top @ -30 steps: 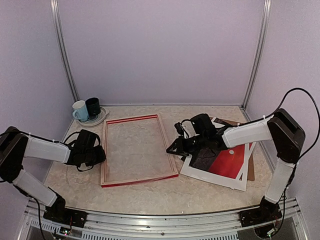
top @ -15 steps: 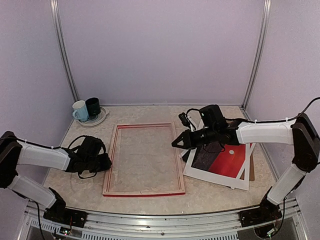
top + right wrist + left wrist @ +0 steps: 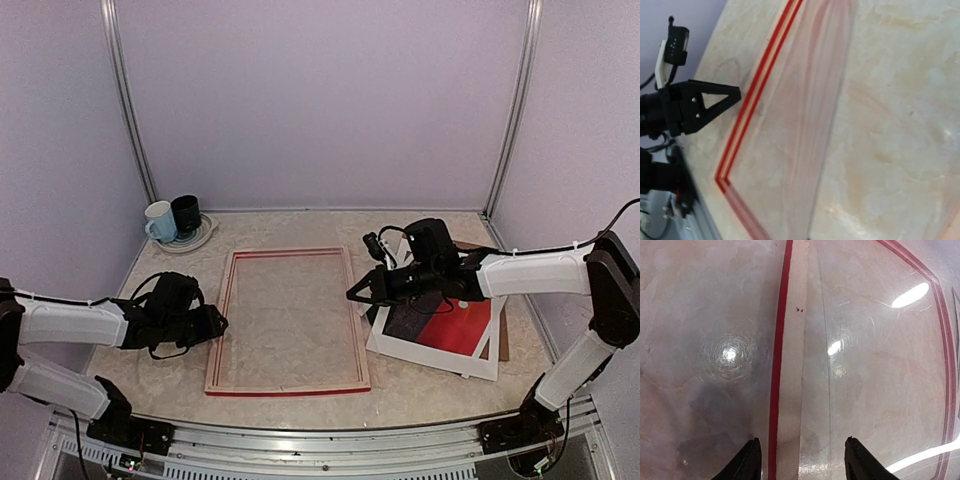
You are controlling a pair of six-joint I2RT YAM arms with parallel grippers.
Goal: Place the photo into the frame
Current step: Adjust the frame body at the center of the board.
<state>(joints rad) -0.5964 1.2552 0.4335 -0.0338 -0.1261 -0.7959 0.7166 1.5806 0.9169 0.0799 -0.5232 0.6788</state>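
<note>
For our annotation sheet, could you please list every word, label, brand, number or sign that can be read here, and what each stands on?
No readable text in any view: the frame, the photo, the light blue mug and the dark mug show no lettering, label or number. The photo bears only a red sunset picture.

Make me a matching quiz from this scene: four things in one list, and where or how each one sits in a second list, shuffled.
Things:
1. frame
2. photo
3. mugs
4. left claw

Places or states:
A. back left corner of the table
B. lying flat in the middle
C. right side, picture side up
D. open, astride the frame's left rail

Pairs: 1-B, 2-C, 3-A, 4-D.
</note>
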